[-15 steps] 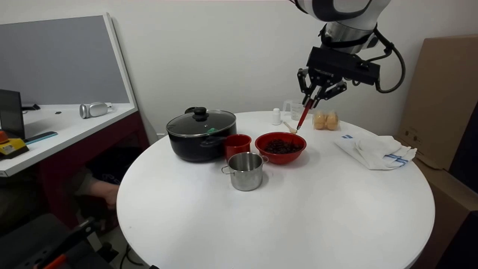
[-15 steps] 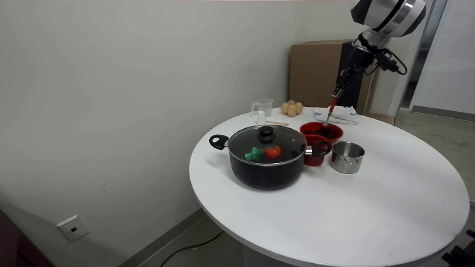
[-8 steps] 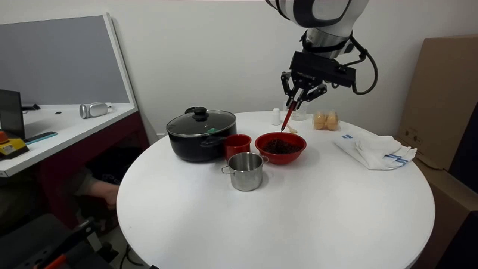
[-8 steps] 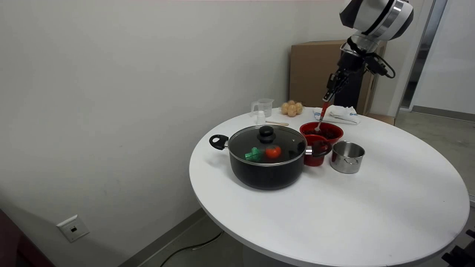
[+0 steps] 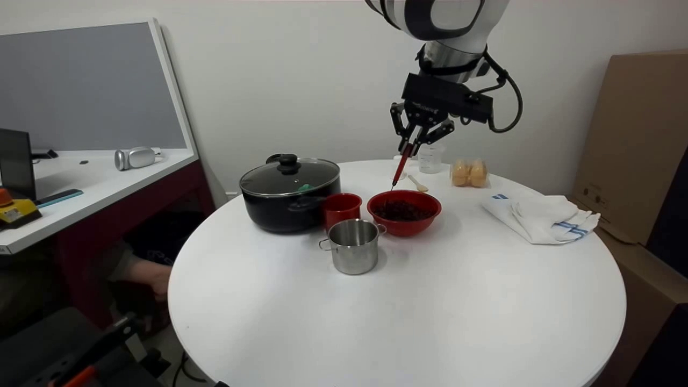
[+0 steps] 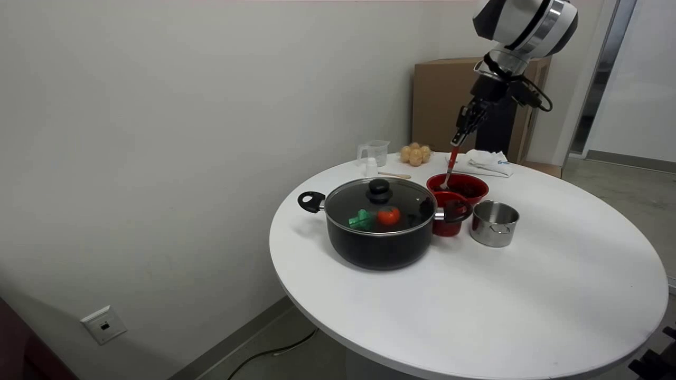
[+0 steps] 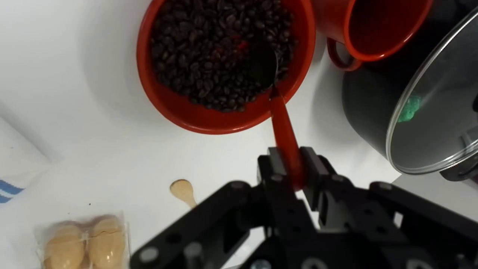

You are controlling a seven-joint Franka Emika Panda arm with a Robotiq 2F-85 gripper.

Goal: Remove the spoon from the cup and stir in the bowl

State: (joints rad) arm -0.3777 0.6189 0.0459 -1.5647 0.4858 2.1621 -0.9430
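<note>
My gripper (image 7: 293, 160) is shut on the red handle of the spoon (image 7: 283, 121). The pads press both sides of the handle near its end. The gripper (image 5: 409, 150) is above and behind the red bowl (image 5: 406, 228), the spoon slanting down into it. The bowl (image 7: 220, 125) holds dark beans. The spoon's dark metal head lies at the beans on the side nearer the cup; I cannot tell how deep. The red cup (image 7: 336, 22) shows a side handle and has no spoon in it. In an exterior view the cup (image 6: 446, 229) is partly behind the pot's handle.
A black pot (image 5: 279, 212) with a glass lid stands beside the cup. A steel cup (image 5: 355, 255) stands in front of the red cup and bowl. A wooden spoon (image 7: 183, 190), packed eggs (image 7: 86, 243), a measuring cup (image 6: 377, 152), a white bottle (image 6: 371, 168) and a cloth (image 5: 543, 215) lie around.
My gripper has moved left in both exterior views, with the spoon in it. The spoon's head has shifted across the bowl toward the cup's side. The bowl and cup stay in place.
</note>
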